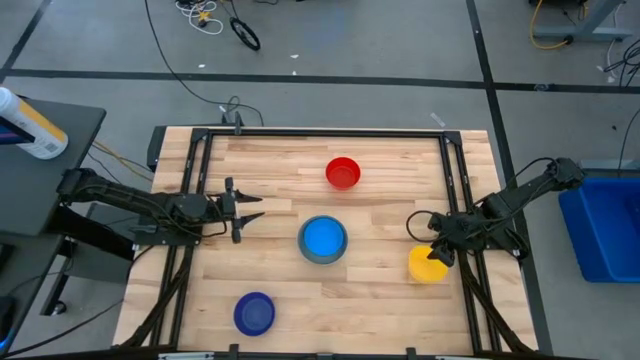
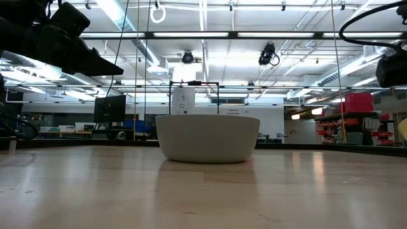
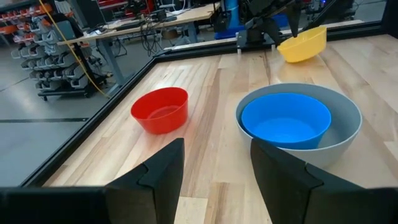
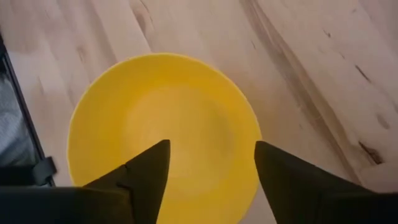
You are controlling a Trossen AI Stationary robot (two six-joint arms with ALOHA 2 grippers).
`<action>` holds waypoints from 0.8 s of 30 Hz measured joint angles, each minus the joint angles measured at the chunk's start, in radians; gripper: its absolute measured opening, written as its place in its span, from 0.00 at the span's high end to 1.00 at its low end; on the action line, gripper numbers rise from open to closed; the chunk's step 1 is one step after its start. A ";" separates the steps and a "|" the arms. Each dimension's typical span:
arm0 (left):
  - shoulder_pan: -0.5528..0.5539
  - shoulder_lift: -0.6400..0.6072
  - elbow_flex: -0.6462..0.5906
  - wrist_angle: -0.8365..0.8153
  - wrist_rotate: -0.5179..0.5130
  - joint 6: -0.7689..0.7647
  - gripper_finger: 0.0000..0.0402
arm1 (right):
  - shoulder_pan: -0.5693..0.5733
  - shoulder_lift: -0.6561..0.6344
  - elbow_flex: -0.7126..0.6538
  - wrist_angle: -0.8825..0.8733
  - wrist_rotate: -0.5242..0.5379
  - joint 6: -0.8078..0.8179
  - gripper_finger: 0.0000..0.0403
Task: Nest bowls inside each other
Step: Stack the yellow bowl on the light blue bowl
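Observation:
A grey bowl (image 1: 322, 256) stands at the table's middle with a light blue bowl (image 1: 322, 238) nested in it, bottom down. Beyond them a red bowl (image 1: 343, 172) rests on the wood. A dark blue bowl (image 1: 254, 313) sits near the front left. The yellow bowl (image 1: 428, 265) lies at the right side and looks tilted in the left wrist view (image 3: 303, 45). My right gripper (image 4: 210, 152) is open, slanting down over the yellow bowl's hollow. My left gripper (image 1: 252, 208) hovers open and level, left of the grey bowl, holding nothing. My right gripper stands with its open fingers (image 4: 149, 168) over the inside of the yellow bowl (image 4: 186, 118), coming from above at a slant. The fingers hide the bowl's near rim, so I cannot tell whether they touch it.
Black frame rails (image 1: 200, 200) run along the table's left and right sides under the arms. A blue bin (image 1: 605, 225) stands off the right edge, and a bottle (image 1: 30, 125) lies on a side stand at the left. Bare wood shows between the bowls.

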 joint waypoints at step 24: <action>0.000 0.000 0.000 0.001 0.000 -0.007 0.52 | 0.000 0.006 0.000 0.051 -0.008 0.005 0.43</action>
